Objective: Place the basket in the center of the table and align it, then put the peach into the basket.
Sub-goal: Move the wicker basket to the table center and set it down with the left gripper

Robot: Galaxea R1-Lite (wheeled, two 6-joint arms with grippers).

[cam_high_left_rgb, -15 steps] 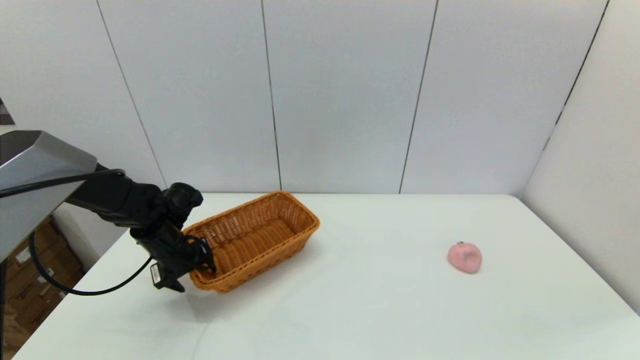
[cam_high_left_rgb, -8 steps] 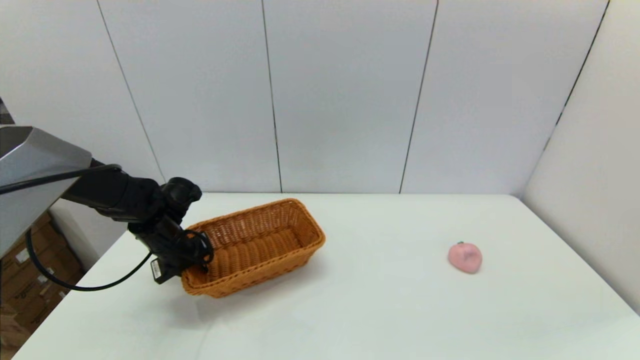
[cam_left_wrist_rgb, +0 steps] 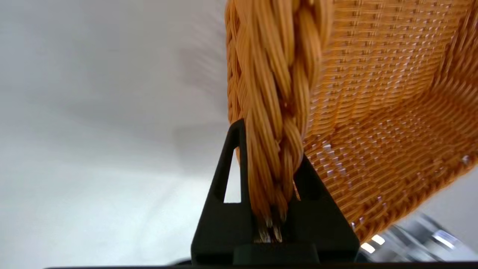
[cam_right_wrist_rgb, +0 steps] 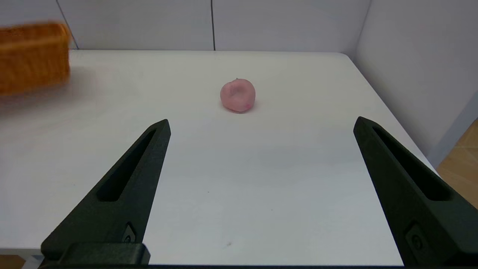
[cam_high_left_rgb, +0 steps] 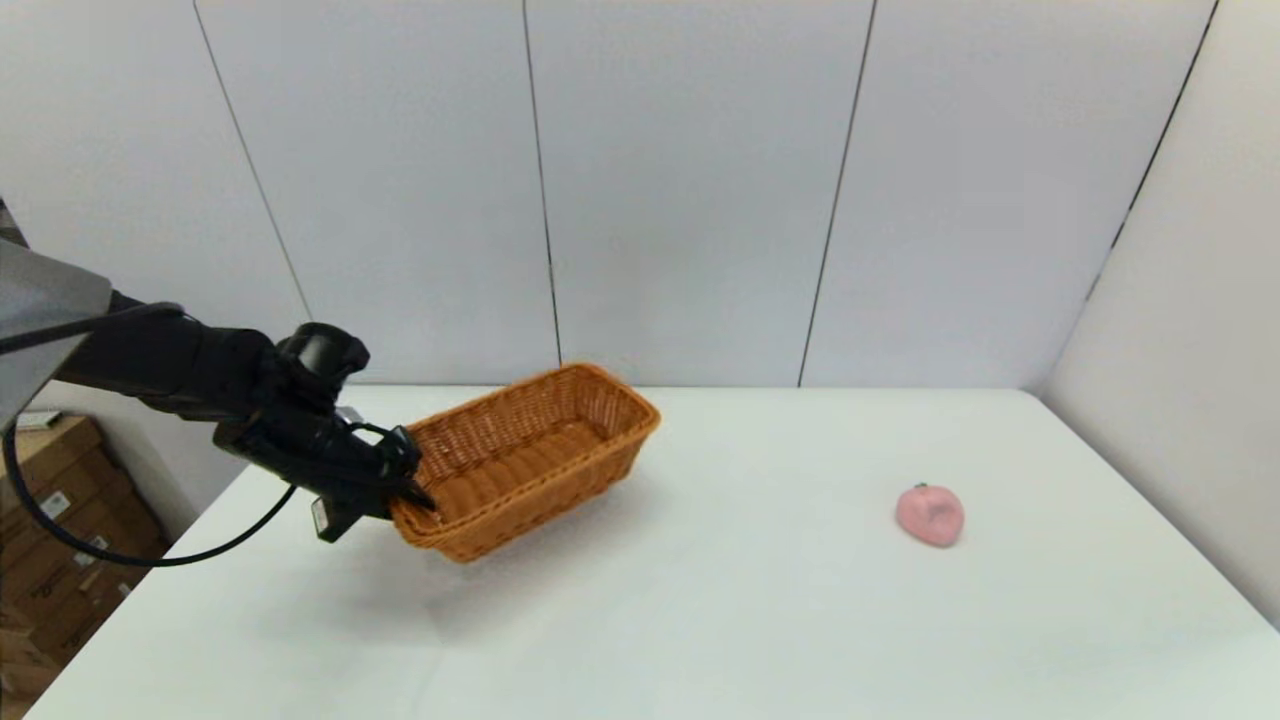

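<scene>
Left hand (cam_high_left_rgb: 408,492) clenched on the orange-brown woven wicker basket (cam_high_left_rgb: 530,455) rim, now lifted, tilted, centre-left; small pink peach (cam_high_left_rgb: 930,514) right, unobstructed; right hand (cam_right_wrist_rgb: 261,127) spread wide.

**Basket tilted at the left, peach at the right**

The basket (cam_high_left_rgb: 530,455), a rectangular orange-brown wicker piece with flared sides and a braided rim, is seen tilted, its near end raised, over the left half of the table (cam_high_left_rgb: 700,600) toward the far edge. The peach (cam_high_left_rgb: 930,514), small, pale pink and rounded, is found resting on the tabletop near the right edge, well apart from the basket.
</scene>
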